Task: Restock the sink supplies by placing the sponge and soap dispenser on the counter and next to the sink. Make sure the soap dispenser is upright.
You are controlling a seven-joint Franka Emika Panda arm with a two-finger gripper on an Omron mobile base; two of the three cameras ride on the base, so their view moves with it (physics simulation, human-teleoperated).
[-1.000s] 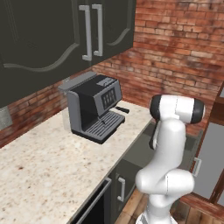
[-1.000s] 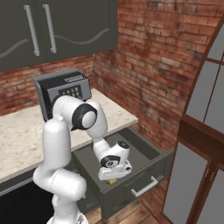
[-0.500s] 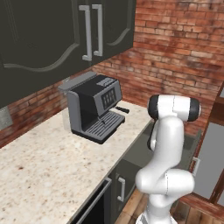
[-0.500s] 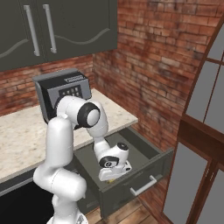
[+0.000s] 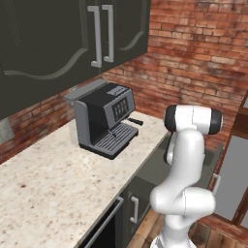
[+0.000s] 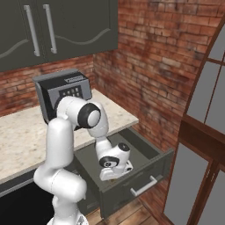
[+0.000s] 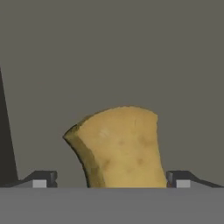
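Note:
The sponge (image 7: pixel 118 146), a yellowish-olive block, lies on the grey floor of the open drawer (image 6: pixel 149 173). In the hand view it sits between my two fingertips (image 7: pixel 43 179), with a gap on the left only. My gripper (image 7: pixel 111 181) is open around it and holds nothing. In the right base view my hand (image 6: pixel 115 167) reaches down into the drawer below the counter (image 6: pixel 22 132). The soap dispenser and the sink are out of view.
A dark coffee machine (image 5: pixel 104 118) stands on the counter (image 5: pixel 58 189) against the brick wall. Dark upper cabinets (image 5: pixel 72 34) hang above it. The drawer's front and handle (image 6: pixel 143 189) jut out toward a windowed wall on the right.
The upper arm has shifted slightly. The hand stays low in the open drawer, in nearly the same place.

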